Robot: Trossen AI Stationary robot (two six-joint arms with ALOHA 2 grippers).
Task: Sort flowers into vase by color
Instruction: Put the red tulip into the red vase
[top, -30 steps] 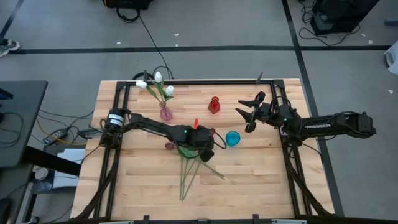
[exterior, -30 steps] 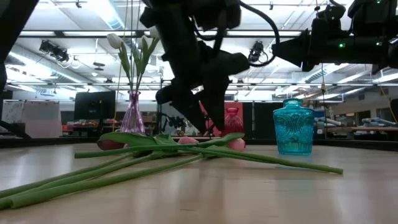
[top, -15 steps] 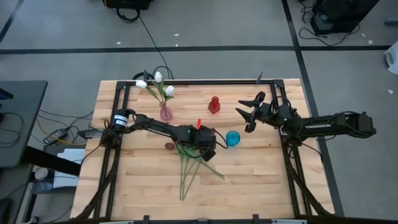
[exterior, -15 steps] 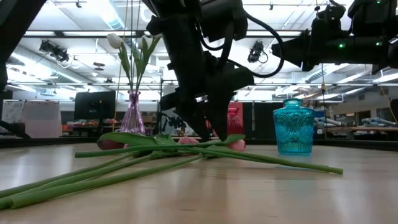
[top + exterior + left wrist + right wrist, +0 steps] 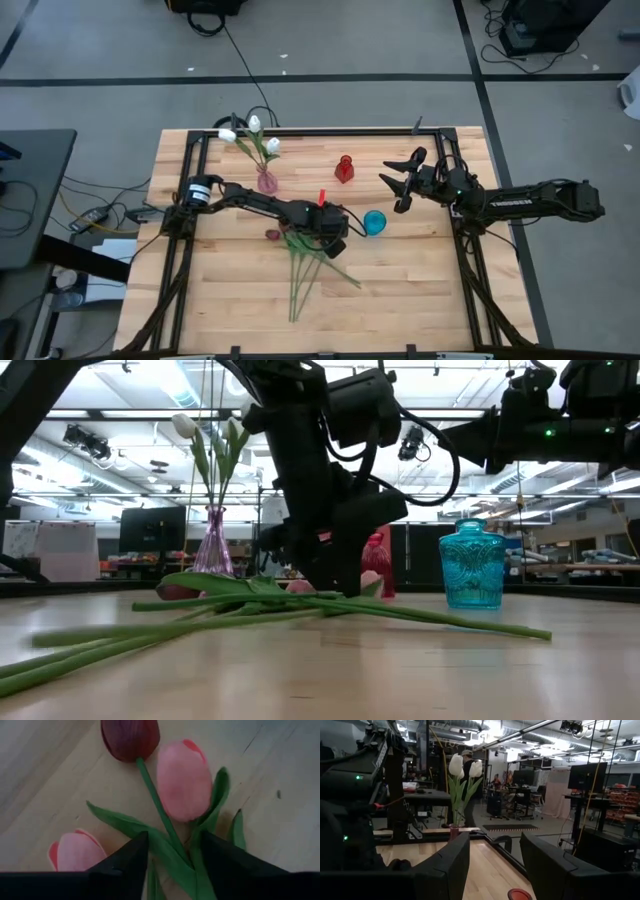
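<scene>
As seen from above, my left end effector (image 5: pixel 335 228) sits over the loose flowers (image 5: pixel 305 262) on the desk (image 5: pixel 420 290); right end effector (image 5: pixel 400 180) idles, spread. Left wrist: fingers (image 5: pixel 127 857) spread astride a green stem (image 5: pixel 159 810), running straight ahead to the dark red tulip (image 5: pixel 130 737)

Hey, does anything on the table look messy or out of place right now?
Only the unsorted pile: several tulips lie flat mid-table, stems crossing, pink and dark red heads bunched under the left tool, which is open around their stems. The white tulips stand in the pink vase. The red vase and blue vase are upright.
</scene>
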